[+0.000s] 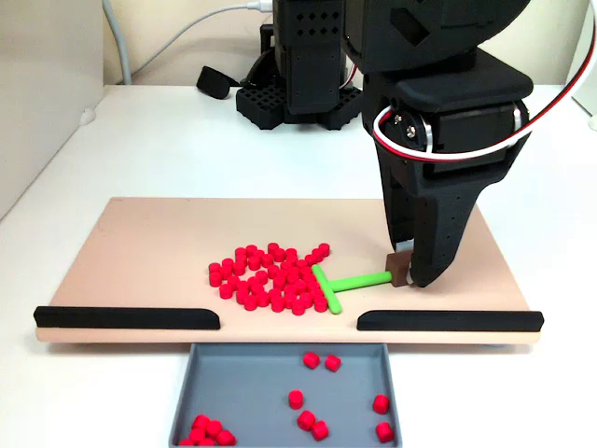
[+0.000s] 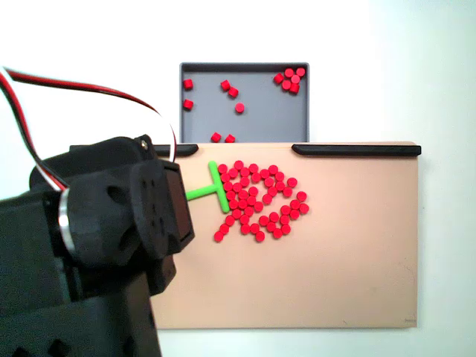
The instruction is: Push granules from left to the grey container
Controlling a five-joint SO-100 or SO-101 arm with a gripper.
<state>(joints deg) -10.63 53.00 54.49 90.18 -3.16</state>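
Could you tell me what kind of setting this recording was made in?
Probably a hobby or lab tabletop test rig: a white table with cables, a tan board holding red granules, a grey container, and a small arm's gripper holding a green pusher.

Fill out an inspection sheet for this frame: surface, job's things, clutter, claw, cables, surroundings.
Surface: tan board with two black strips along one edge and a gap between them, lying on a white table.
Job's things: granules clustered on the board beside the green pusher stick; about a dozen more lie in the grey container, which sits off the board at the gap.
Clutter: nothing seen.
Claw: claw shut on the pusher stick's brown end, stick's crossbar against the pile.
Cables: red, white and black wires loop at the wrist; a white cable runs behind the base.
Surroundings: light wall behind; small black object near the arm's base.
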